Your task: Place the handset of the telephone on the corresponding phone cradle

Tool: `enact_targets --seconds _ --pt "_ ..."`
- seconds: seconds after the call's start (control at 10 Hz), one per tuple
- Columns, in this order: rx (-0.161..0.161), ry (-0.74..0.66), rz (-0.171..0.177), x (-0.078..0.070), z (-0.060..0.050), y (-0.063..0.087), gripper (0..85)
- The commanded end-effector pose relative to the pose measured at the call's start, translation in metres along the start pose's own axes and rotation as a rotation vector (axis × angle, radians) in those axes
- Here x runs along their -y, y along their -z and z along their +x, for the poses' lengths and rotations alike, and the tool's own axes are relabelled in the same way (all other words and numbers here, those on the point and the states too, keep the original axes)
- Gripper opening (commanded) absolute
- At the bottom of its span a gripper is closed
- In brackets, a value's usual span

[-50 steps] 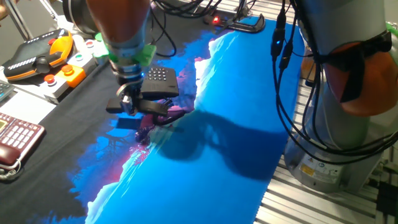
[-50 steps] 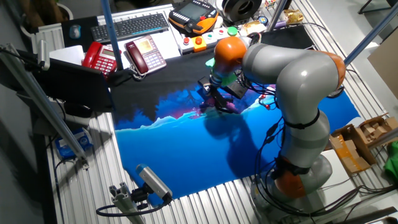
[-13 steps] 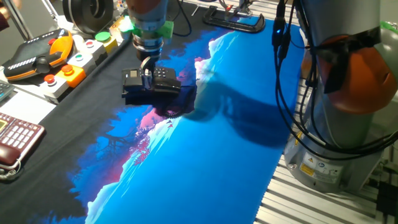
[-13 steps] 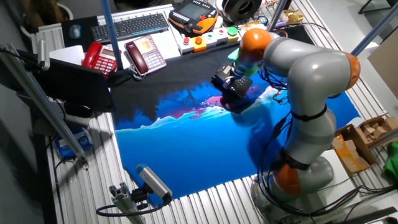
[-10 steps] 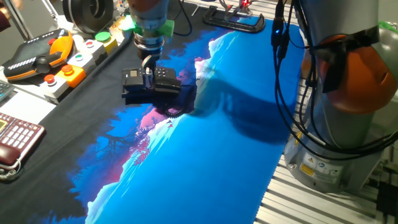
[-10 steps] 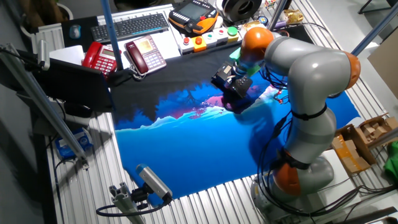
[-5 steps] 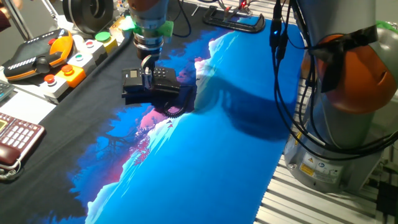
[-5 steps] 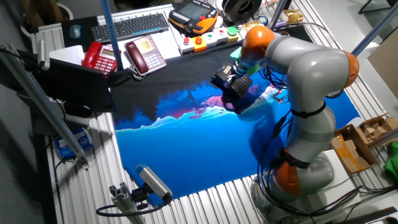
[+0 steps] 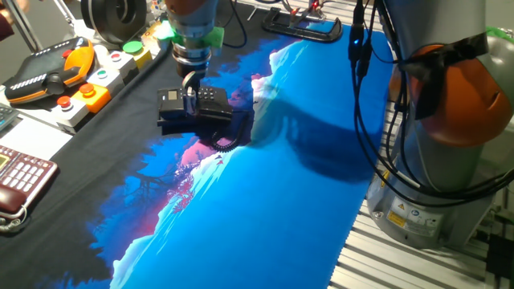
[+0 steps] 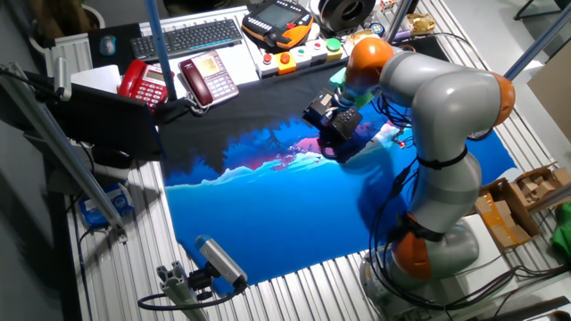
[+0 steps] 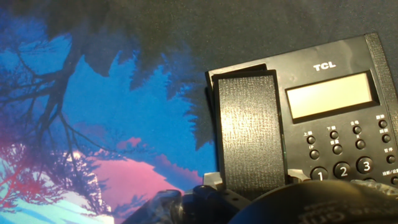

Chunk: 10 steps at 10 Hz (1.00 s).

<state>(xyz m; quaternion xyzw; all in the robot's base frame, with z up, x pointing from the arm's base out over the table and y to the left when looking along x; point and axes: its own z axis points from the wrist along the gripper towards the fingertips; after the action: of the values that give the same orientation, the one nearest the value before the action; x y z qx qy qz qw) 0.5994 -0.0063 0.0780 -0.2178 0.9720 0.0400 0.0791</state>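
The telephone (image 9: 214, 99) is a black desk phone with a keypad and display, standing on the dark and blue mat. My gripper (image 9: 190, 98) stands over its left side, shut on the handset (image 9: 172, 103), a slim black bar. In the hand view the handset (image 11: 245, 134) lies lengthwise over the phone cradle, the strip left of the display (image 11: 331, 94); I cannot tell whether it touches. The coiled cord (image 9: 226, 143) hangs in front of the phone. In the other fixed view the gripper (image 10: 331, 116) and phone (image 10: 346, 136) sit mid-table.
An orange-and-black controller (image 9: 46, 72) and a button box (image 9: 87, 96) lie at the left. A dark red and cream keypad phone (image 9: 20, 178) sits at the near left. A keyboard (image 10: 186, 37) lies at the back. The arm's base (image 9: 450, 160) stands at the right.
Since five seconds ago my gripper has carried the handset from in front of the phone over its left strip. Over the last second it has stayed nearly still; the cord coil shifted slightly.
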Motion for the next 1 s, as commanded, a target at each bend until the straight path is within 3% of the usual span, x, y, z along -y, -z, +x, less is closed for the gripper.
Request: enact_targets --seconds 0.0,0.5,0.8,0.9 --pt "-0.001 0.0 0.001 -0.0001 0.0001 0.0 0.7" --pt "-0.033 -0.069 0.015 -0.0001 0.0001 0.0 0.7" --pt "-0.036 -0.028 0.042 -0.0001 0.0001 0.0 0.7" --pt "-0.032 -0.01 0.028 -0.0001 0.0001 0.0 0.7"
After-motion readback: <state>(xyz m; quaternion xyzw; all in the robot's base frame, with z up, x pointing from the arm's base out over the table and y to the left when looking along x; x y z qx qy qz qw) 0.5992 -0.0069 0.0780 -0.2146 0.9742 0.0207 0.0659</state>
